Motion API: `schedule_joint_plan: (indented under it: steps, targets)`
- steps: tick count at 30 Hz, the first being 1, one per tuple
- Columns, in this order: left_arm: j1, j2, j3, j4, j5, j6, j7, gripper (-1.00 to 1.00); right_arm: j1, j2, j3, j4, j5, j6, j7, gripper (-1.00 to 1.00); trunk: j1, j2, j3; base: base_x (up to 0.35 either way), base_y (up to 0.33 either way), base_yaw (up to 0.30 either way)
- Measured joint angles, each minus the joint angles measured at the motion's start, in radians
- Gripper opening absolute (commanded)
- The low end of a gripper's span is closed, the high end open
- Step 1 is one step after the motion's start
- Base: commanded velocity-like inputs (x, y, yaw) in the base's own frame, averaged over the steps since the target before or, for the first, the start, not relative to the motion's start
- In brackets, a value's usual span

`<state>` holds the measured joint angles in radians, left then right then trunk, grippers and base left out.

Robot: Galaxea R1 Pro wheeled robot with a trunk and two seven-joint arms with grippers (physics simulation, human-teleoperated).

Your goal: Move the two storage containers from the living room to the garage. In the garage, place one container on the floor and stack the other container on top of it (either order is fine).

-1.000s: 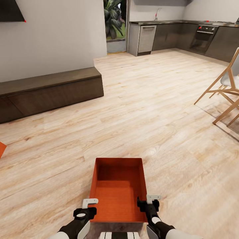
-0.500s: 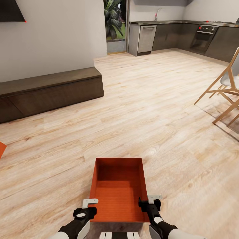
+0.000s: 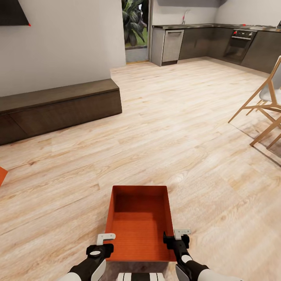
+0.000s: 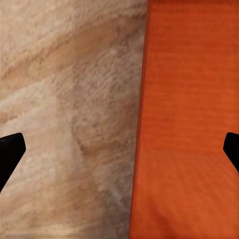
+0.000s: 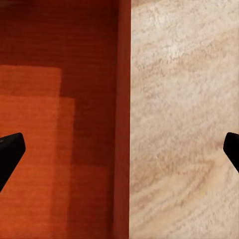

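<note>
Container straddled by both hands, living room floor

Storage container (image 3: 138, 224) sits open-top on the pale plank floor (image 3: 203, 156) right in front of me, empty inside. My left hand (image 3: 102, 242) is at its near-left corner and my right hand (image 3: 176, 237) at its near-right wall. On both wrist cams I see the fingers spread wide, one dark tip each side of an orange wall, one over the inside, one over the planks; neither is clamped on it. Left wrist: wall edge (image 4: 142, 129) runs between the tips. Right wrist: wall (image 5: 124, 119) likewise.

Second container (image 3: 2, 175) is just a sliver of orange at the far left frame edge, on the same floor, well apart from the first.

Around: low dark bench (image 3: 58, 105) along the white wall ahead-left, wooden chair (image 3: 265, 105) off right, kitchen cabinets (image 3: 210, 43) at the back with an oven (image 3: 240, 45), doorway with plant (image 3: 134, 27). Floor between me and the kitchen is open.
</note>
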<state>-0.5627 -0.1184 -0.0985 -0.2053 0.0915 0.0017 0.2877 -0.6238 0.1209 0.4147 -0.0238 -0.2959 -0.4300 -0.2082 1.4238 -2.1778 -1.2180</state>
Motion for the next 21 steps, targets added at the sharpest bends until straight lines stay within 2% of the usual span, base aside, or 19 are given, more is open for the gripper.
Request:
schedule_joint_plan:
  steps: [21]
  targets:
    - [0.000, 0.000, 0.000, 0.000, 0.000, 0.000, 0.000, 1.00, 0.000, 0.001, 0.000, 0.000, -0.003, 0.041, -0.002, 1.00, 0.000, 0.000, 0.000, 0.000, 0.000, 0.000]
